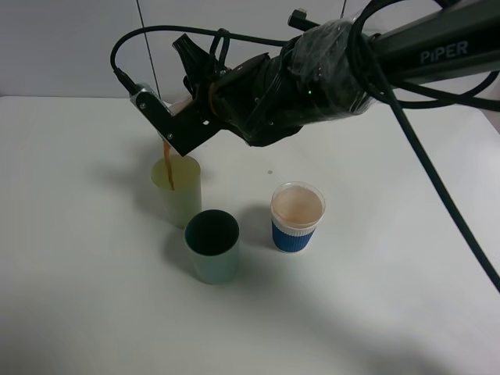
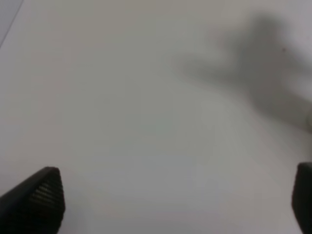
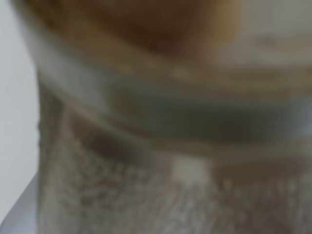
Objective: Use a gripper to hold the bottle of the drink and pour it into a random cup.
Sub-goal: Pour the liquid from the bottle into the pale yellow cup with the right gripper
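My right gripper reaches across to the left side and is shut on the bottle, which is tilted mouth-down and mostly hidden by the claw. A thin brown stream falls from it into the pale yellow-green cup, which stands right under the gripper. In the right wrist view the blurred clear bottle with brown drink fills the frame. My left gripper is open and empty above the bare white table; it does not show in the exterior view.
A dark teal-green tumbler stands just in front and to the right of the cup. A blue-sleeved clear cup with pale drink in it stands further right. Black cables hang from the right arm over the white table.
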You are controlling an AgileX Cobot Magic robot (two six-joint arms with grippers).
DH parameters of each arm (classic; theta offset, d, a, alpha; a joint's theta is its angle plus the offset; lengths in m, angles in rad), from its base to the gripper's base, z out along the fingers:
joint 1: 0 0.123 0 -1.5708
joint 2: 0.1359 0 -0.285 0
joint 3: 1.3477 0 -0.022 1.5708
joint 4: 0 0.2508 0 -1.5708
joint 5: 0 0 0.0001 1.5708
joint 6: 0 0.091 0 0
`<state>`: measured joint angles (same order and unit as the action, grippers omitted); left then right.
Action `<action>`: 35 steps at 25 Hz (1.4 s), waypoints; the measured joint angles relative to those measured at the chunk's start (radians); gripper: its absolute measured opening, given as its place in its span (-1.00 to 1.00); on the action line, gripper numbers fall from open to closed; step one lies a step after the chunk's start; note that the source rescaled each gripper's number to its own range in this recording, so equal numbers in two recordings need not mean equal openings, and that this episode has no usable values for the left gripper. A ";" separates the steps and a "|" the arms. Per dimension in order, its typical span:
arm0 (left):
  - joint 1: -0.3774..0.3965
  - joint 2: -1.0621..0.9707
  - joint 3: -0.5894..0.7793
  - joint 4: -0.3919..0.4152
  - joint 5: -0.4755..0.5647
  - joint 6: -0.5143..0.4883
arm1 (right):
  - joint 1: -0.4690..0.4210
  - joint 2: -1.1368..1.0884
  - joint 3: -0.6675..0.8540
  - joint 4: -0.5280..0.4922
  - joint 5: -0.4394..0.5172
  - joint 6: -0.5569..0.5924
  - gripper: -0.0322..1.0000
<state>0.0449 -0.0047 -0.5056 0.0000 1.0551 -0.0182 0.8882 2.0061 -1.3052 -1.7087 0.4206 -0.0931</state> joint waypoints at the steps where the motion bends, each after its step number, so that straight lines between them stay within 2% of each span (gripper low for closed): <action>1: 0.000 0.000 0.000 0.000 0.000 0.000 | 0.000 0.000 0.000 0.000 0.000 -0.009 -0.91; 16: 0.000 0.000 0.000 0.000 0.000 0.000 | 0.000 0.000 0.000 0.000 0.000 -0.035 -0.93; 27: 0.000 0.000 0.000 0.000 0.000 0.000 | 0.000 0.000 0.000 -0.004 -0.006 -0.130 -0.93; 35: 0.000 0.000 0.000 0.000 0.000 0.000 | 0.000 0.000 0.000 -0.022 -0.008 -0.145 -0.93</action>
<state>0.0449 -0.0047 -0.5056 0.0000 1.0551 -0.0182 0.8882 2.0061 -1.3052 -1.7308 0.4121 -0.2379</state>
